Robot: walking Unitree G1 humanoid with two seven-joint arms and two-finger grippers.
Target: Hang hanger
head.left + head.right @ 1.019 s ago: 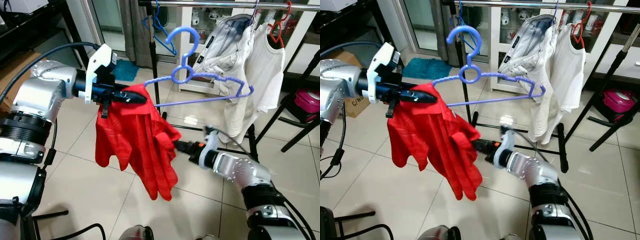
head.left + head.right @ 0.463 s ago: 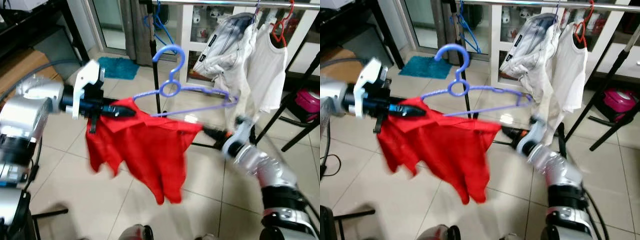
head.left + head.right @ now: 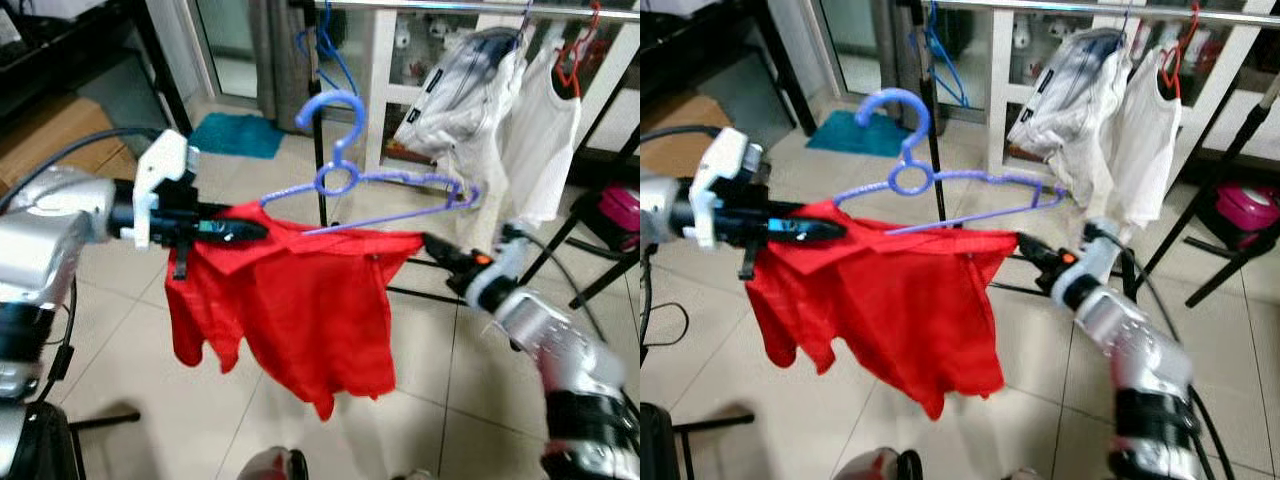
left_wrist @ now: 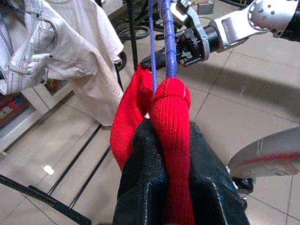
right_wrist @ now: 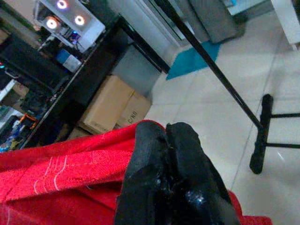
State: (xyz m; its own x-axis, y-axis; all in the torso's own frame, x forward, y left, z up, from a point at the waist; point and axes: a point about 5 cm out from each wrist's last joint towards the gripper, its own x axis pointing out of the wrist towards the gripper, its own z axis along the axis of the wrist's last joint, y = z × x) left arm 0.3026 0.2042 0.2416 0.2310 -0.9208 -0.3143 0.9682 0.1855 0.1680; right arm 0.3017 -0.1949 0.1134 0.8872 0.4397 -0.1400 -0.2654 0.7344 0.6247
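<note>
Red shirt (image 3: 290,310) partly on purple hanger (image 3: 385,190), before garment-hung rail (image 3: 470,6).

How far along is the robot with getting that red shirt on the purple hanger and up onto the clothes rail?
Done: the red shirt is on only one end of the purple plastic hanger. In hand: the left gripper clamps one shoulder, the right gripper pinches the other, spreading the shirt flat. Left: the hanger's hook is below the silver clothes rail, not yet hung there.
</note>
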